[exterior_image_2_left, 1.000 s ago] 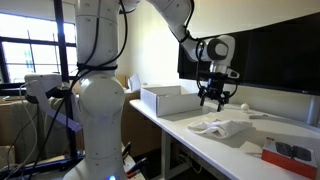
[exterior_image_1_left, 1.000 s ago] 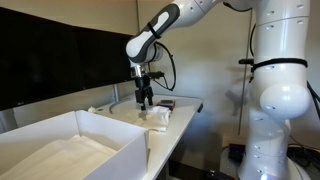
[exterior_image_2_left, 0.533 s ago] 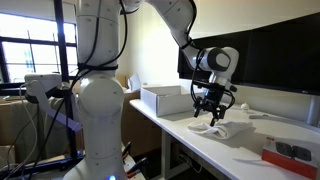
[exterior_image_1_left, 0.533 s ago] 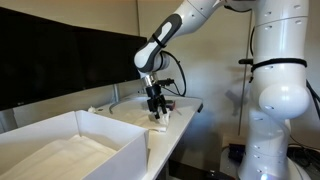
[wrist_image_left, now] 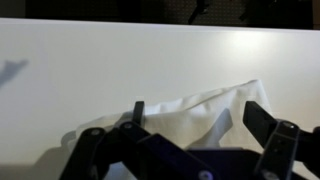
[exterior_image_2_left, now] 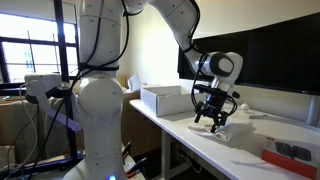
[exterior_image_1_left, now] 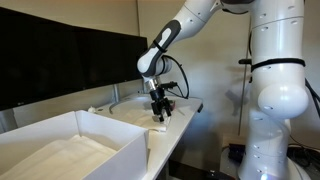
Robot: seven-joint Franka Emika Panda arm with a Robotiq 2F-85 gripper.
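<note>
Claw (exterior_image_2_left: 213, 118) open, jaws spread wide over the crumpled white cloth (wrist_image_left: 200, 108), which lies on the bench (wrist_image_left: 90, 60) at lower centre of the wrist view; approach made, cloth not yet gripped or lifted

Glossy white, rounded arm (exterior_image_1_left: 187, 20) ending in a black end effector (exterior_image_1_left: 158, 113).

In the wrist view, the gripper (wrist_image_left: 200, 120) covers the lower part of the white cloth (wrist_image_left: 195, 100), and the bottom edge cuts both off. In an exterior view, the white box (exterior_image_1_left: 70, 140) runs past the frame, and the white cloth (exterior_image_1_left: 158, 117) is too small to show any contact.
</note>
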